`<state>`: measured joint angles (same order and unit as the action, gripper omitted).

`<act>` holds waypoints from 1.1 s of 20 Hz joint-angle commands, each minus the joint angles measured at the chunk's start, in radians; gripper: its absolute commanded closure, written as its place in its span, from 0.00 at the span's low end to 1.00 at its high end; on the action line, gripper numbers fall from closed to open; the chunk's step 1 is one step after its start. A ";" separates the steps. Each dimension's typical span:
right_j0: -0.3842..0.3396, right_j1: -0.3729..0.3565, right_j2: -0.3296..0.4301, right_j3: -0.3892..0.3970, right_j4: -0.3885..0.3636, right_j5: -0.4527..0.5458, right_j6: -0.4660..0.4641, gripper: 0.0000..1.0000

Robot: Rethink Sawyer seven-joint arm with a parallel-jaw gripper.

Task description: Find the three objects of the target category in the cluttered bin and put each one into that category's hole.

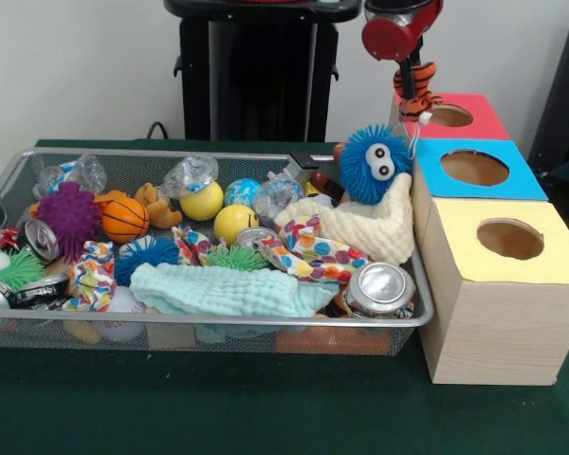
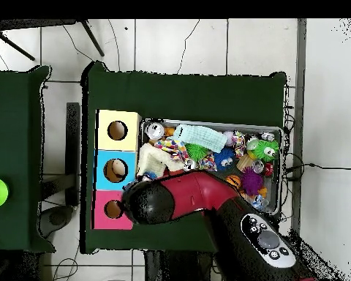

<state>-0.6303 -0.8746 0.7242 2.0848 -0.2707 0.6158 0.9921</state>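
Observation:
My gripper (image 1: 412, 74) hangs at the top right of the front view, shut on the tiger-striped orange and black toy (image 1: 418, 97). It holds the toy just above the left edge of the red-ringed hole (image 1: 451, 116). A tan bear-like toy (image 1: 153, 203) lies in the silver mesh bin (image 1: 218, 325), beside the orange toy basketball (image 1: 125, 220). I cannot pick out a third soft toy animal. In the overhead view the arm's head (image 2: 151, 203) sits next to the red-ringed hole (image 2: 113, 209) and hides the gripper and the toy.
The blue-ringed hole (image 1: 474, 168) and the yellow-ringed hole (image 1: 509, 239) lie in the row of boxes in front of the red one. The blue fuzzy ball (image 1: 374, 163) sits on a cream cloth (image 1: 360, 227) by the boxes. Cans, balls and cloths fill the bin.

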 commanded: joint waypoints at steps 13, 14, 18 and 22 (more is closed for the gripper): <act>0.081 0.056 -0.038 0.080 -0.002 -0.071 0.170 1.00; 0.083 0.059 -0.042 0.081 -0.004 -0.073 0.172 1.00; 0.092 0.065 -0.059 0.085 -0.016 -0.072 0.171 1.00; 0.104 0.080 -0.079 0.087 -0.021 -0.084 0.182 1.00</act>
<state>-0.5365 -0.8366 0.7023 2.1051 -0.2724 0.5987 0.9923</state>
